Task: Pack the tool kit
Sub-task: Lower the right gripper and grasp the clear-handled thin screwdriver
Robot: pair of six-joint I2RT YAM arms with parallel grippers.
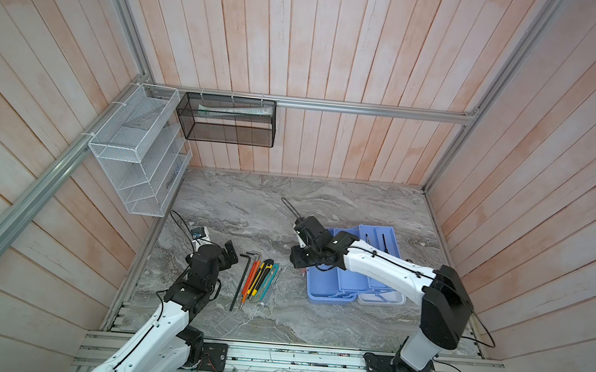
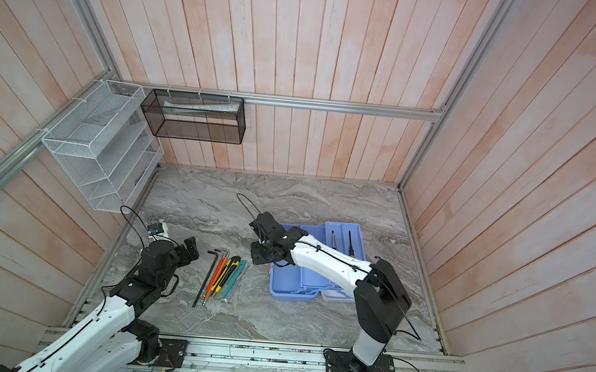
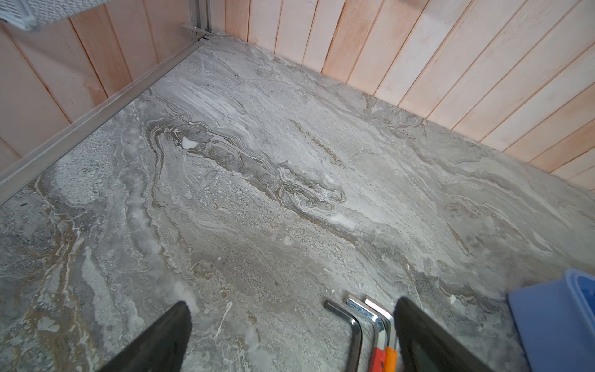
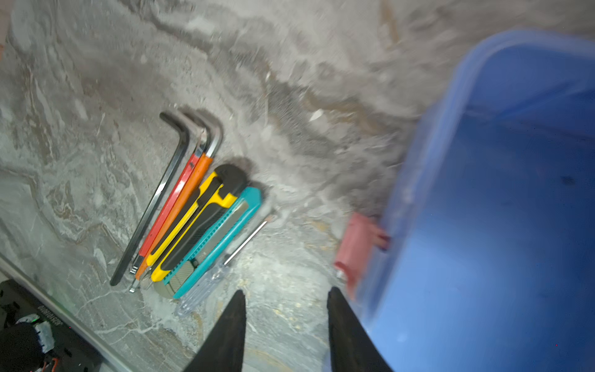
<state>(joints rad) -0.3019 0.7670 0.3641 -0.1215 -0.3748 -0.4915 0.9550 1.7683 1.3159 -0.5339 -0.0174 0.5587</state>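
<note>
The tool kit (image 1: 324, 288) (image 2: 287, 284) lies open on the right of the marble table, its light blue base (image 4: 499, 225) empty where it shows. A raised tray (image 1: 378, 227) holds two dark tools. The white lid (image 1: 382, 297) shows under the right arm. Hex keys (image 1: 240, 282) (image 3: 354, 325) (image 4: 154, 199), a yellow utility knife (image 4: 199, 219), a teal one (image 4: 225, 238) and a clear-handled screwdriver (image 4: 206, 286) lie in a row. My left gripper (image 1: 232, 251) (image 3: 291, 302) hangs open beside the hex keys. My right gripper (image 1: 297, 257) (image 4: 286, 291) is open and empty at the kit's left edge, near a pink-red latch (image 4: 352, 248).
A white wire mesh basket (image 1: 136, 149) and a black one (image 1: 228, 120) hang on the walls at the back left. A small white and blue device (image 1: 199, 231) sits on my left wrist. Wooden walls close in three sides; an aluminium rail (image 1: 291, 359) runs along the front.
</note>
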